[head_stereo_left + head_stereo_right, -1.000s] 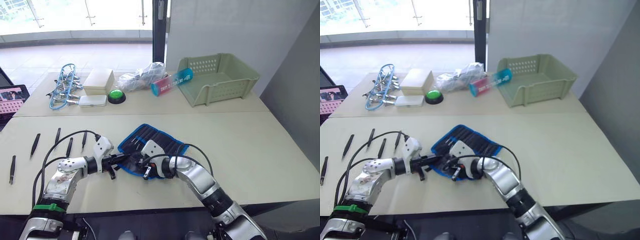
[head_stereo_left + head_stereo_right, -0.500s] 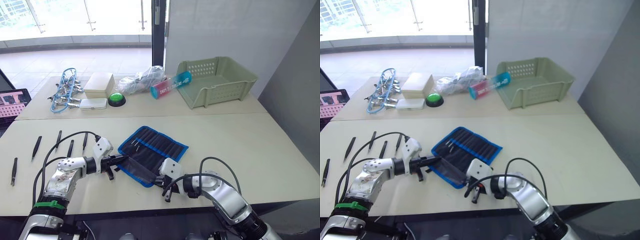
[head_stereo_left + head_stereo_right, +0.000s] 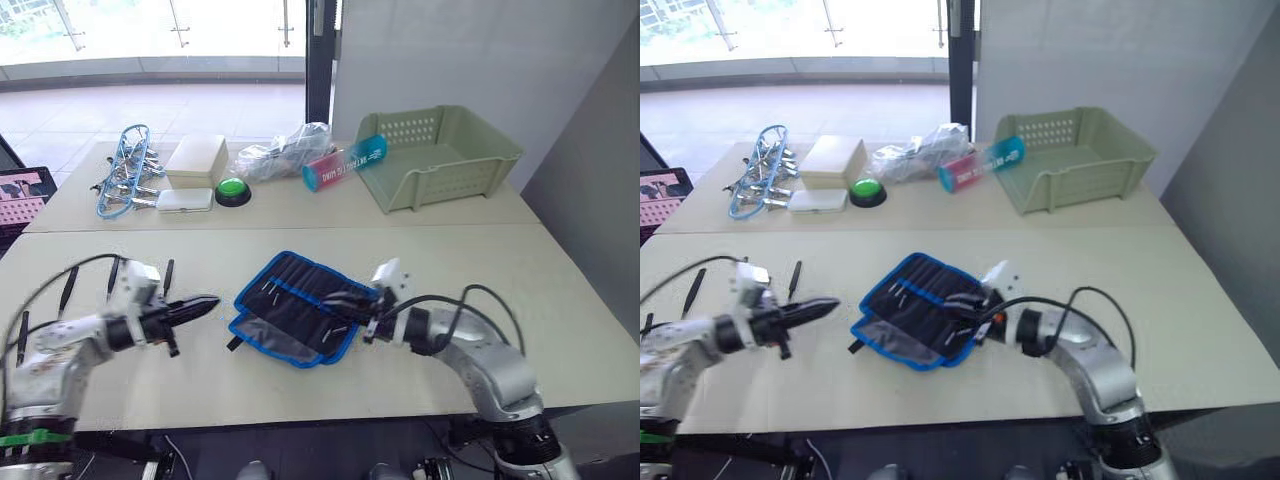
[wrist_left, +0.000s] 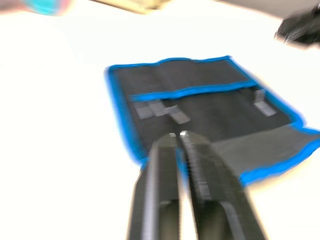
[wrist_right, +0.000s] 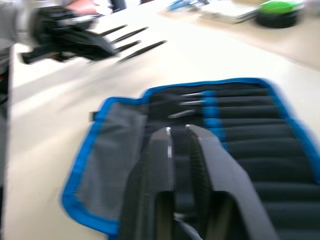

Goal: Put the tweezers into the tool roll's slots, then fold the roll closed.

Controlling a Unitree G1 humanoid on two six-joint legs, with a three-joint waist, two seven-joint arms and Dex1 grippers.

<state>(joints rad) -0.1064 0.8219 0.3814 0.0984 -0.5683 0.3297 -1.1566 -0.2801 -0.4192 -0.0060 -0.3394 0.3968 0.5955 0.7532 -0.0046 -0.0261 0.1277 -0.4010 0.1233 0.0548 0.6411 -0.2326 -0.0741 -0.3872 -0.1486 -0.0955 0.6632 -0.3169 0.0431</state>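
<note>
The tool roll lies open in the middle of the near table, black with blue edging, a grey flap at its near left corner. Silvery tips of a few tweezers stick out of its slots. More tweezers lie loose on the table to the left, one further out. My left gripper is shut and empty, a hand's width left of the roll and pointing at it. My right gripper reaches in from the right over the roll's right part, its fingers a narrow gap apart with nothing between them.
On the far table stand a green perforated basket, a pink-and-blue tube, a crumpled plastic bag, a green button, white boxes and a bundle of blue clips.
My left gripper has drawn back to the left, away from the roll's edge. My right arm has risen and shifted towards the roll's right side, fingers still over the roll.
</note>
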